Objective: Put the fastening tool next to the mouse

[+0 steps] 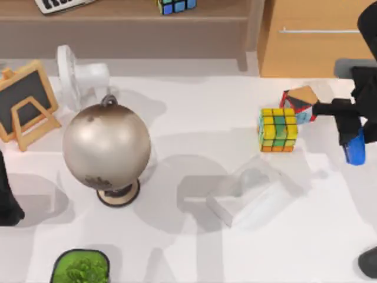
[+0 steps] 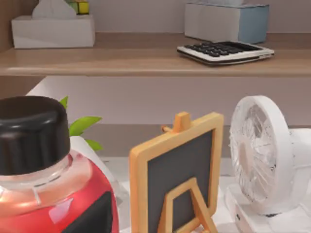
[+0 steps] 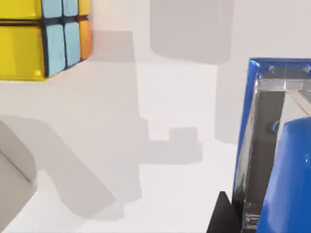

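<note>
The right end effector [image 1: 352, 143] at three o'clock holds the blue stapler [image 1: 354, 147] above the counter [image 1: 194, 135] to carry it toward the mouse [image 1: 369, 262].

White table [image 1: 194, 247], wooden shelf [image 1: 118, 17] and cabinet [image 1: 312, 47] behind.

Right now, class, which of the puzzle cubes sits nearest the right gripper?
The tilted red-and-tan cube, just beside the right gripper holding the blue stapler. The yellow cube sits farther left; another rests on the shelf.

The mouse [image 1: 370, 262] is cut by the top view's right edge, as is the right arm's base.
</note>
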Available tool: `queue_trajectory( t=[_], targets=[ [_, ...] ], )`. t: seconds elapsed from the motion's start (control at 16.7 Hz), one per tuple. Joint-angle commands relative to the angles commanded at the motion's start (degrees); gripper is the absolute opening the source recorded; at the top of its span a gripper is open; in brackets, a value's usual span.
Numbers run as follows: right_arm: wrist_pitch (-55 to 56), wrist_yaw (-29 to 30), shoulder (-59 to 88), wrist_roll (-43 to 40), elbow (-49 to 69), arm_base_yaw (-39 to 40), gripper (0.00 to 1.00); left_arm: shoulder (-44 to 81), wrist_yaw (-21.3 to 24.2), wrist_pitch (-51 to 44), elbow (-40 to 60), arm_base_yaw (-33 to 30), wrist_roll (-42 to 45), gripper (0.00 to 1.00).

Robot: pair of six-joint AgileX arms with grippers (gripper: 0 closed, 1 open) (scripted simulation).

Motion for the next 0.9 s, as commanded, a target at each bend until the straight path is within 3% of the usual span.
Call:
queue_trajectory(
  t=[0.24,0.9],
  targets=[
    [-1.1,0.9,1.7,-4.4,-1.9,-4.7,0.00,0.0,0.0,0.0,0.0,0.0,0.0,1.00],
    [-0.8,-0.9,0.7,-6.0,-0.7,-2.6,0.00,0.0,0.0,0.0,0.0,0.0,0.0,1.00]
  ],
)
